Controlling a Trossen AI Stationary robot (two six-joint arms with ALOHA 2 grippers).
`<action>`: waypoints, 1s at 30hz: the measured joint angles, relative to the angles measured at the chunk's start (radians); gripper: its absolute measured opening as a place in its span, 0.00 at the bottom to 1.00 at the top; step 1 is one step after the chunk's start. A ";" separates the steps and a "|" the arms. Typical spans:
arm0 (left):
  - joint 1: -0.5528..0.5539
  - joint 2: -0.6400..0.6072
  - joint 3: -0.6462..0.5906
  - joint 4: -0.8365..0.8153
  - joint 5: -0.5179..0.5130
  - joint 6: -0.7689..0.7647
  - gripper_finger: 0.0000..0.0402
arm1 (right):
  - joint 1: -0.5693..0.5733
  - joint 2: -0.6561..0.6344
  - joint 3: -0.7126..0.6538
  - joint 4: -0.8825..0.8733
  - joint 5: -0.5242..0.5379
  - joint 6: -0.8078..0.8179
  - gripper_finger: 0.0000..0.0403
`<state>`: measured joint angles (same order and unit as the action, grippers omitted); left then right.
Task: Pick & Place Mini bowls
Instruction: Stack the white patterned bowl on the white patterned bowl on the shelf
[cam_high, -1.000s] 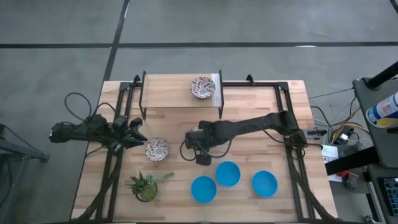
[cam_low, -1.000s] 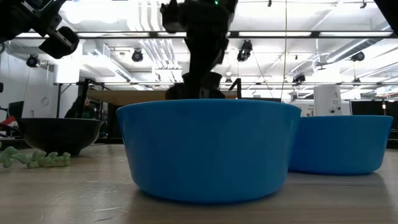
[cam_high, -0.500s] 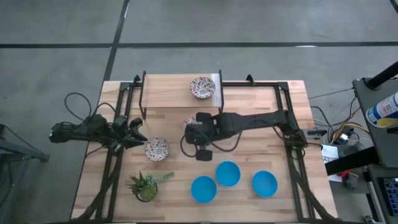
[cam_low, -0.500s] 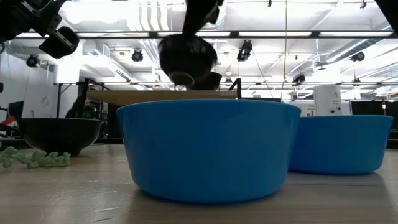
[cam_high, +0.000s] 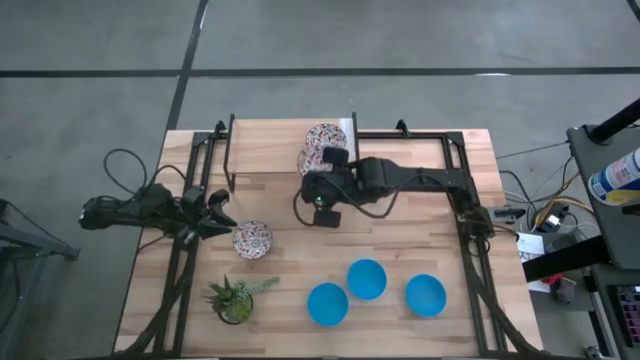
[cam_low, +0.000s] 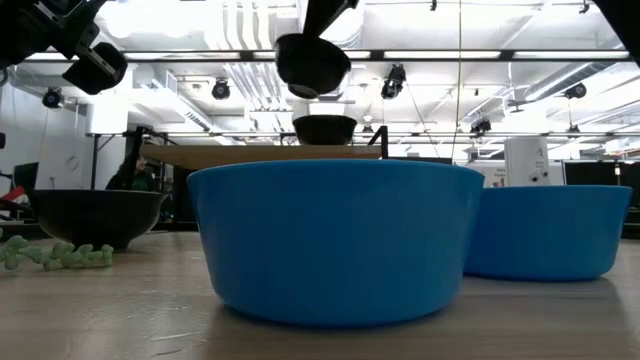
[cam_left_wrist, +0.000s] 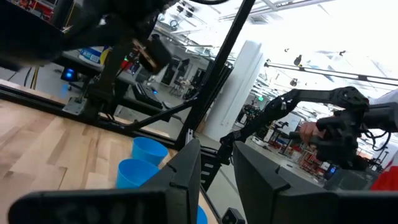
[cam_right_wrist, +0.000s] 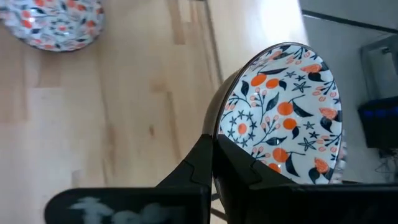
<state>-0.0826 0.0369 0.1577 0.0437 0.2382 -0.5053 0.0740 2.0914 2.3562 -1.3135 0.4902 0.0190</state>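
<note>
- The table (cam_high: 420, 200) is a light wooden surface filling the centre of the high view, with black frame rails along its left and right sides.
- A raised wooden shelf (cam_high: 270, 150) on black legs occupies the upper centre of the table.
- The right arm reaches from the right edge toward the upper centre; the right gripper (cam_high: 312, 172) is at the front edge of the shelf, clamped on the rim of a patterned bowl (cam_right_wrist: 283, 112), held off the surface and tilted on edge in the right wrist view.
- The left arm lies at the left edge of the table; the left gripper (cam_high: 215, 212) has its fingers spread apart and holds nothing, just beside a second patterned bowl (cam_high: 252, 239) at centre left.
- A third patterned bowl (cam_high: 325, 137) sits on the shelf, directly beyond the held bowl, close to the right gripper.
- Three blue bowls (cam_high: 366, 279) stand in the lower centre to lower right, well apart from both grippers. In the low view the nearest blue bowl (cam_low: 335, 240) fills the foreground and blocks most of the table behind it.
- A small potted plant (cam_high: 236, 298) stands at lower left, near the second patterned bowl.
</note>
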 joint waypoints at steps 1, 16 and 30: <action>0.000 0.000 0.000 0.000 0.000 0.000 0.22 | -0.008 -0.001 0.000 0.003 0.011 -0.005 0.02; 0.000 0.000 0.000 0.000 0.000 0.000 0.22 | -0.163 -0.004 0.000 0.021 0.052 -0.152 0.02; 0.000 0.000 0.000 0.000 0.000 0.000 0.22 | -0.269 0.005 -0.006 0.071 -0.069 -0.127 0.02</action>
<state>-0.0826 0.0371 0.1575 0.0437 0.2382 -0.5053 -0.1955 2.0960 2.3501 -1.2427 0.4211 -0.1081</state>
